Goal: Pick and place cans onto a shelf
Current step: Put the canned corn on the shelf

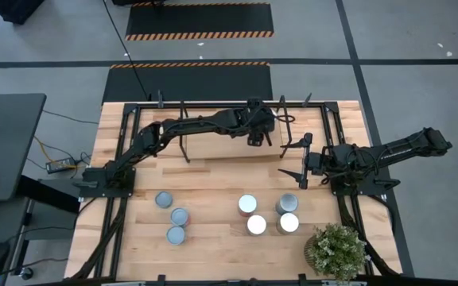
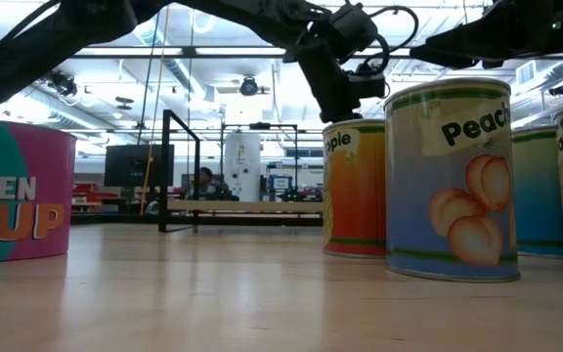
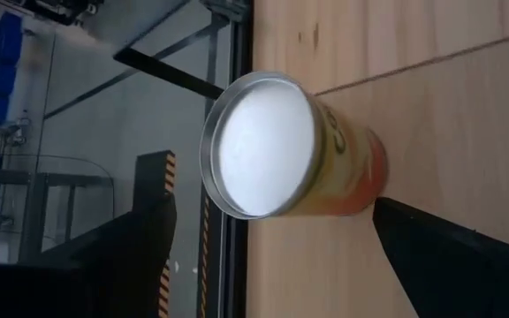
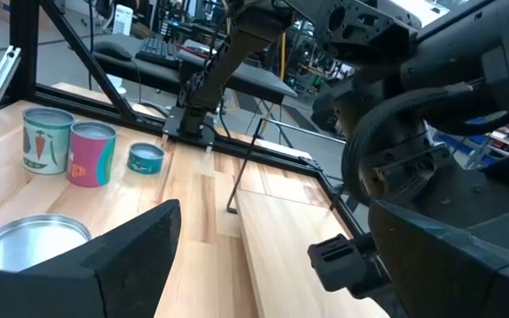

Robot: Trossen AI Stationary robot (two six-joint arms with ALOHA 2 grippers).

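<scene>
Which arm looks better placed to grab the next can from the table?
Right. The open right gripper hovers near the four-can cluster; the left gripper is off over the shelf with a can between its fingers.

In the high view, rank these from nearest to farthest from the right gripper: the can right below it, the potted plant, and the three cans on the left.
From the right gripper:
1. Can, just in front.
2. Plant, front right corner.
3. Left cans, across the table.
</scene>
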